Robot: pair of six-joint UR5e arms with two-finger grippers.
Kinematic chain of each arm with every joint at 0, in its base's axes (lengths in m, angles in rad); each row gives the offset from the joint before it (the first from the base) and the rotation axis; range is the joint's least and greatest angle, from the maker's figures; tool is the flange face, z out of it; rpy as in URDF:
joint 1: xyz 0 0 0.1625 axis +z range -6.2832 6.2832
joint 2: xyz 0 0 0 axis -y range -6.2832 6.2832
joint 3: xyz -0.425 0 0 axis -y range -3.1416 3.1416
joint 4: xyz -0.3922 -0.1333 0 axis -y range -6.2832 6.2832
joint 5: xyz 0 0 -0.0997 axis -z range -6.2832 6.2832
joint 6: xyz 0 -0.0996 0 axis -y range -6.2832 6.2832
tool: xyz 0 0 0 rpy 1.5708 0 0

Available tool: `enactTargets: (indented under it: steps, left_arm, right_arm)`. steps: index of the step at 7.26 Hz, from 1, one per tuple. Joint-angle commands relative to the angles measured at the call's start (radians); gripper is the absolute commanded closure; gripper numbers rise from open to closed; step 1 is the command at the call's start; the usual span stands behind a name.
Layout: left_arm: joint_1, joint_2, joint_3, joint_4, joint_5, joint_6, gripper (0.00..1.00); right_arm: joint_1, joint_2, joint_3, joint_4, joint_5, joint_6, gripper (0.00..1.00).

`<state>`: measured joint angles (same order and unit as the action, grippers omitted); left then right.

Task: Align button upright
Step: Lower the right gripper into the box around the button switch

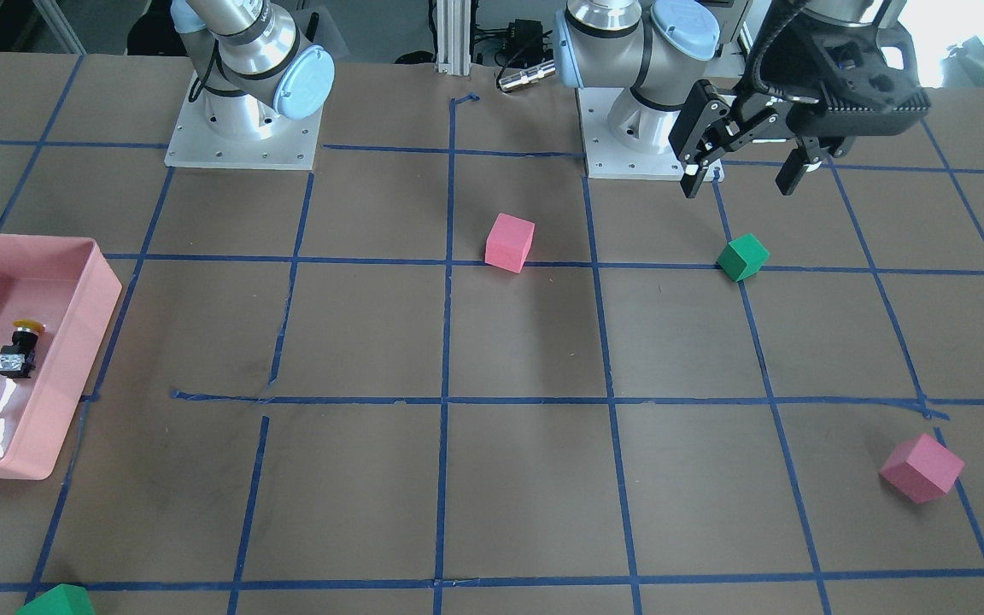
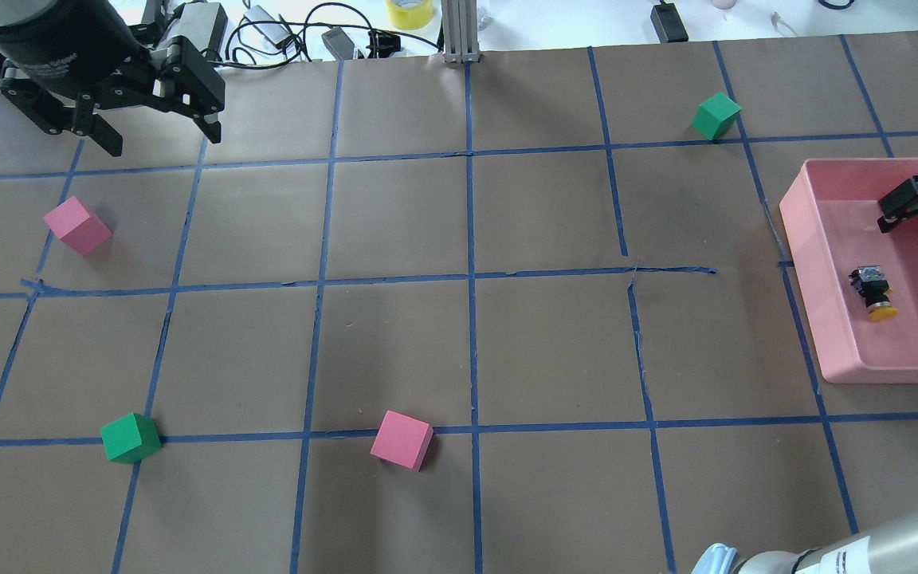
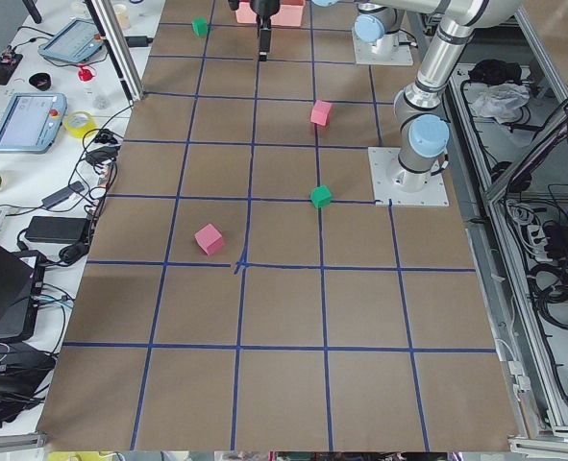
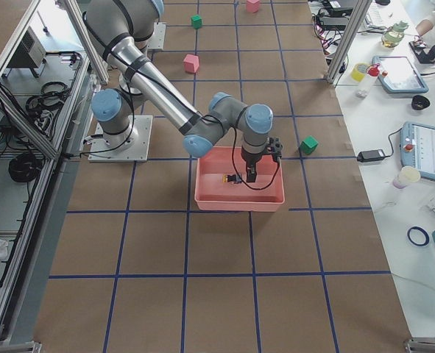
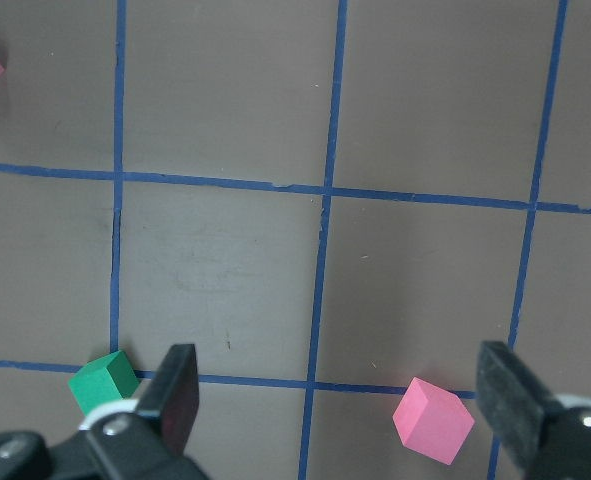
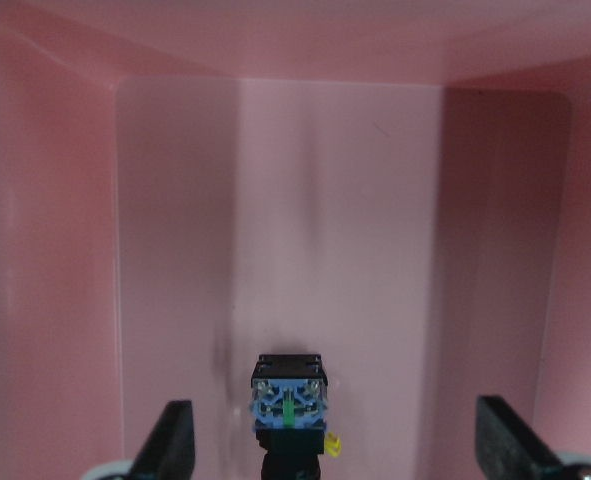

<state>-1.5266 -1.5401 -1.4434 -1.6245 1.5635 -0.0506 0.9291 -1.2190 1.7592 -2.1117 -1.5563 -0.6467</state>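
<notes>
The button (image 2: 873, 291) lies on its side on the floor of the pink tray (image 2: 806, 231), yellow cap toward the robot and grey base away. It also shows in the front view (image 1: 18, 346). In the right wrist view the button (image 6: 290, 410) sits low, between the fingers of my open right gripper (image 6: 333, 403), and nothing touches it. One right finger (image 2: 909, 199) reaches in over the tray. My left gripper (image 2: 160, 137) is open and empty, high above the far left of the table, and also shows in the front view (image 1: 740, 171).
Two pink cubes (image 2: 76, 226) (image 2: 402, 440) and two green cubes (image 2: 131, 438) (image 2: 716, 115) lie scattered on the brown table with its blue tape grid. The tray walls (image 6: 55, 250) rise around the button. Cables and tools lie beyond the far edge.
</notes>
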Motion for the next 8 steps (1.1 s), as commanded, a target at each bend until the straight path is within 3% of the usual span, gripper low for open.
enactTargets:
  steps: [1, 4, 8]
  left_arm:
    - [-0.001, 0.000, 0.000, 0.000, -0.002, 0.000, 0.00]
    - [0.002, -0.002, 0.000, 0.002, -0.003, 0.000, 0.00]
    - [0.000, 0.000, 0.000, -0.002, -0.002, 0.000, 0.00]
  right_arm:
    - [-0.003, 0.055, 0.026, -0.075, 0.010, 0.033, 0.00]
    - [-0.003, 0.058, 0.085, -0.135, -0.005, 0.047, 0.00]
    - [-0.003, 0.079, 0.085, -0.136, -0.007, 0.045, 0.00]
